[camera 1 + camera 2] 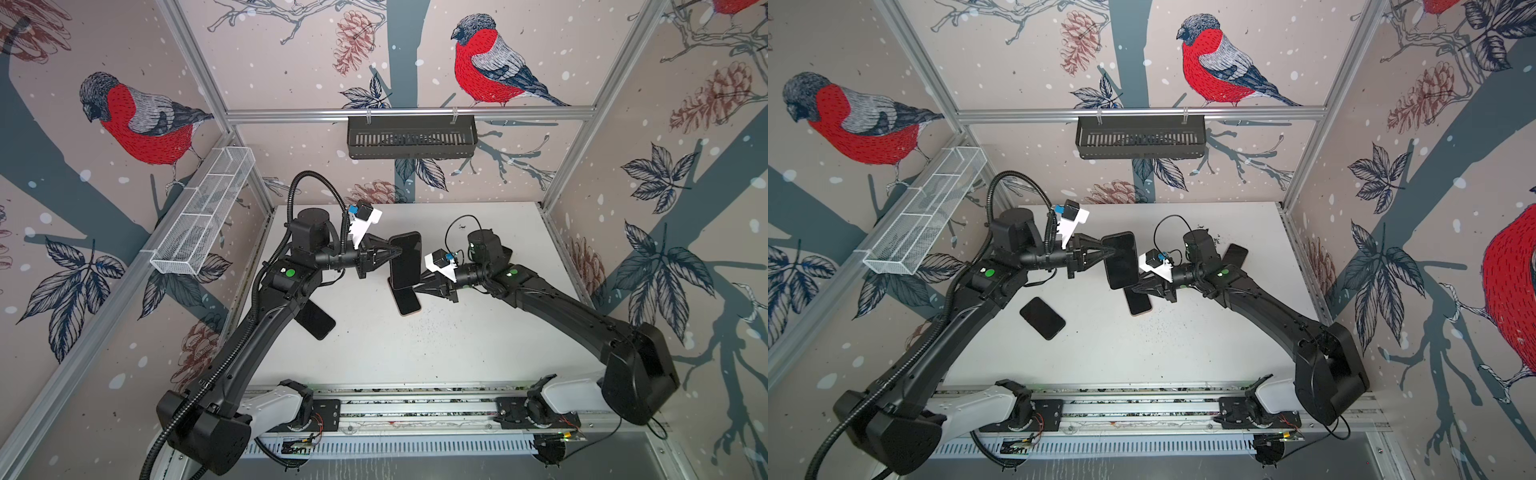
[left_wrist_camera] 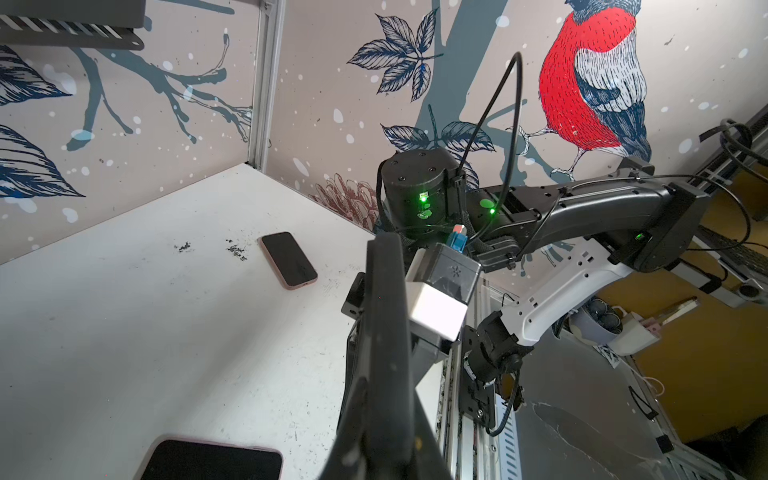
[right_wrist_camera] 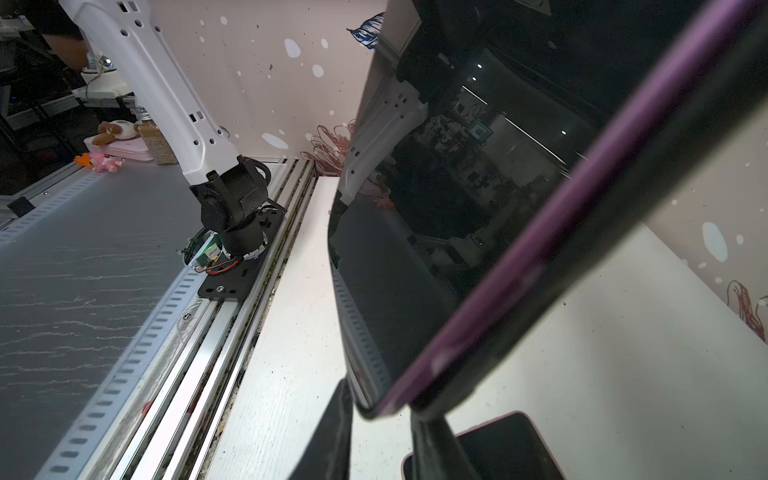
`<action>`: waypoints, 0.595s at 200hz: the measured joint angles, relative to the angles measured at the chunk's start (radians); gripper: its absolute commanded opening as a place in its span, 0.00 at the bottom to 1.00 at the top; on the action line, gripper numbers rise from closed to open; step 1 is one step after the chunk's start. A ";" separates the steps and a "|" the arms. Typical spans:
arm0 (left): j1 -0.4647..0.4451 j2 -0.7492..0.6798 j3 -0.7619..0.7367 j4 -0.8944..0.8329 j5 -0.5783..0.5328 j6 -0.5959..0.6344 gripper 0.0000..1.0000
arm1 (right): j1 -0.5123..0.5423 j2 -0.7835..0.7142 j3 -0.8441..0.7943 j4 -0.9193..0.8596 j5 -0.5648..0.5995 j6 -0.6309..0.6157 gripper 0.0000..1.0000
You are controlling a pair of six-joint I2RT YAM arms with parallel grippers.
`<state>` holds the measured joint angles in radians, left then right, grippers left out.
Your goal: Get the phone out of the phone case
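Phone (image 1: 405, 259) held clear of the table (image 1: 457, 340), above its middle, screen facing the front. Left gripper (image 1: 397, 251) clenched on the phone's left long edge. Right gripper (image 1: 419, 283) grasps its near right corner. On the table: black phone (image 1: 316, 322) near the left edge, pink-cased phone (image 1: 407, 302) under the held one, third phone (image 1: 1235, 253) toward the back right corner.

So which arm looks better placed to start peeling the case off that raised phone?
Probably the right. The left gripper is shut on the cased phone, steadying it above the table, while the right gripper straddles its near corner, where the case could be peeled.
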<state>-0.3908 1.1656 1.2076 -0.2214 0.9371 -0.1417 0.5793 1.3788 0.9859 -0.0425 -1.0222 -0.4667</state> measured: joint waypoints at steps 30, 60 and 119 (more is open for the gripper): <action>0.000 -0.003 -0.030 0.041 -0.010 -0.083 0.00 | -0.004 -0.040 -0.072 0.071 -0.002 0.038 0.48; 0.010 -0.006 -0.100 0.186 -0.027 -0.267 0.00 | -0.028 -0.079 -0.138 0.182 0.022 0.201 0.54; 0.072 0.011 -0.333 0.707 -0.126 -0.868 0.00 | -0.178 -0.106 -0.097 0.354 0.110 0.772 0.56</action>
<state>-0.3187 1.1770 0.8749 0.4858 0.8116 -1.0100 0.4011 1.2732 0.8890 0.3119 -0.9119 0.3050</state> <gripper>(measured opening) 0.124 0.561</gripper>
